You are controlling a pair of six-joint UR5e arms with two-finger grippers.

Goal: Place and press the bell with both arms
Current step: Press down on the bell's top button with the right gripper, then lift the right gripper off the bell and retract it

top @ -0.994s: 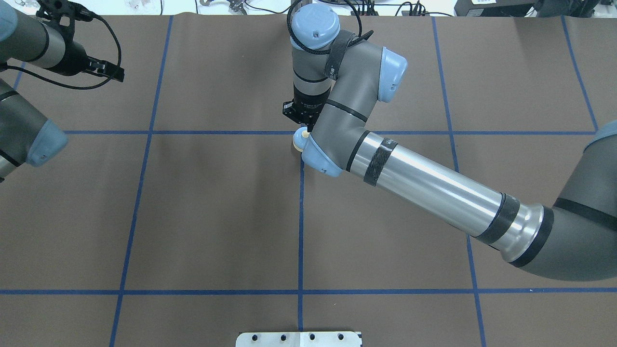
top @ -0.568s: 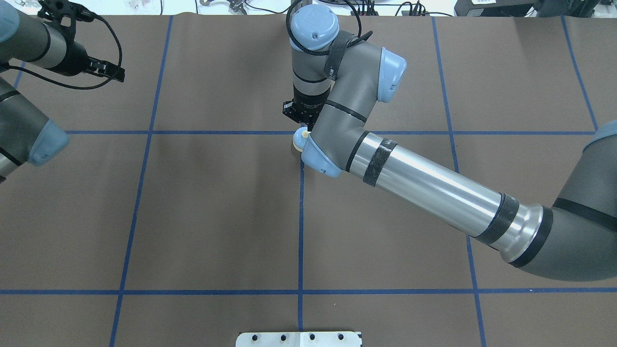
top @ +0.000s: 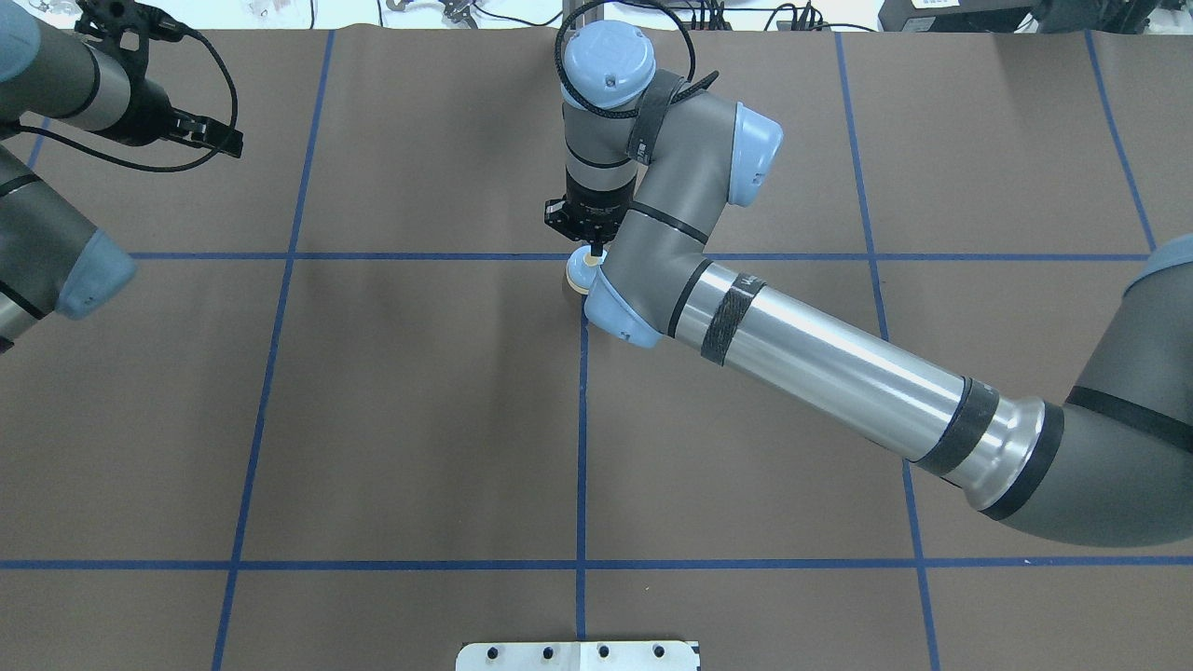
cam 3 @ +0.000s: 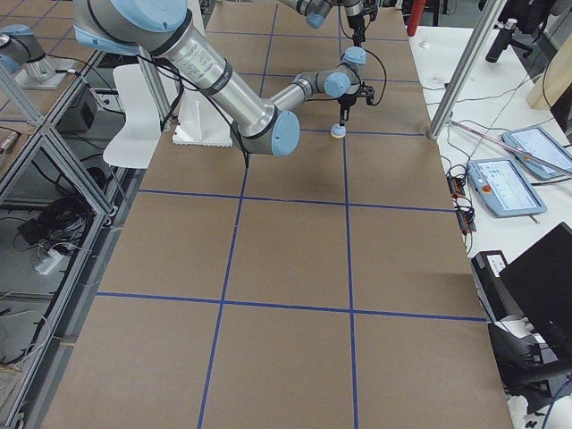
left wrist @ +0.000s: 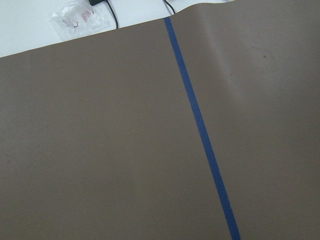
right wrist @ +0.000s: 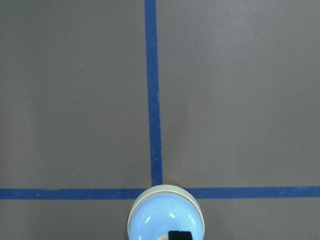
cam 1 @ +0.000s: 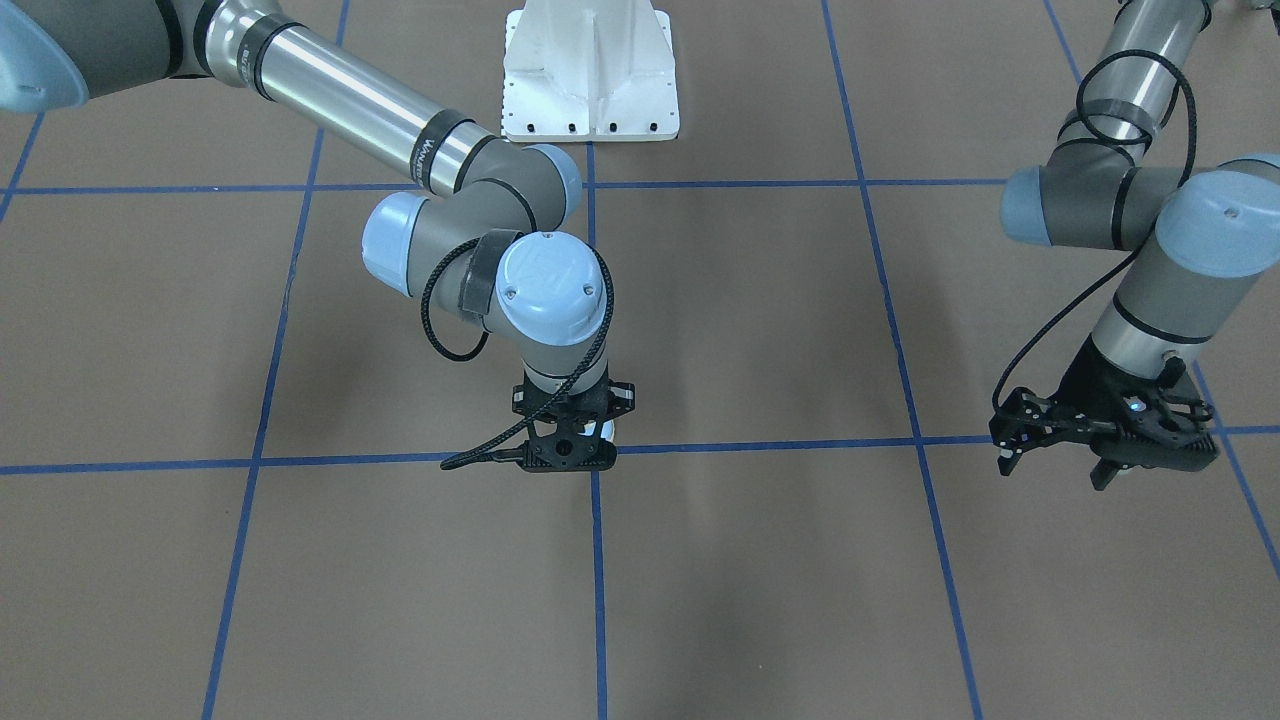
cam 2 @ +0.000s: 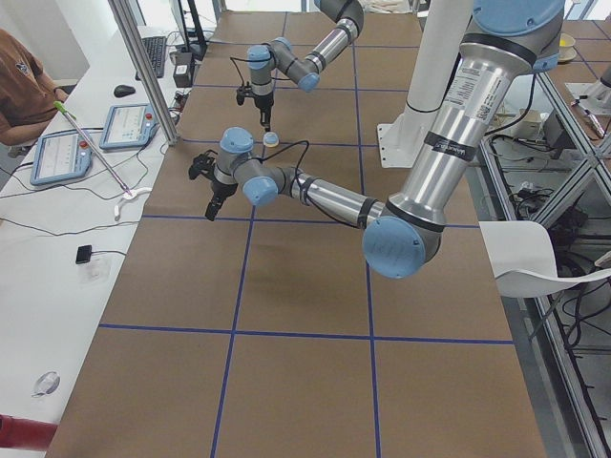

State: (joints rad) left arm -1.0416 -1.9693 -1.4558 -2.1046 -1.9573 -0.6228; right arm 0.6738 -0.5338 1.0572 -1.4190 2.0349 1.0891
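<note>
You'll see the bell point(top: 580, 272), a small light-blue dome with a cream rim, upright on the worktop point(top: 419, 419) where two blue tape lines point(top: 419, 256) cross. The right arm point(top: 820, 359) bends over it, and the right end effector point(top: 596, 250) points straight down with its tips together at the cream button. The left arm point(top: 56, 89) is well apart, its left end effector point(cam 1: 1052, 462) spread.

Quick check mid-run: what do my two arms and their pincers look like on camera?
The right arm and left arm are grey jointed tubes with silver sections, light-blue joint caps and black bands. A black cable loops at each wrist. The right pincer and left pincer are black, skeletal, two-fingered.
</note>
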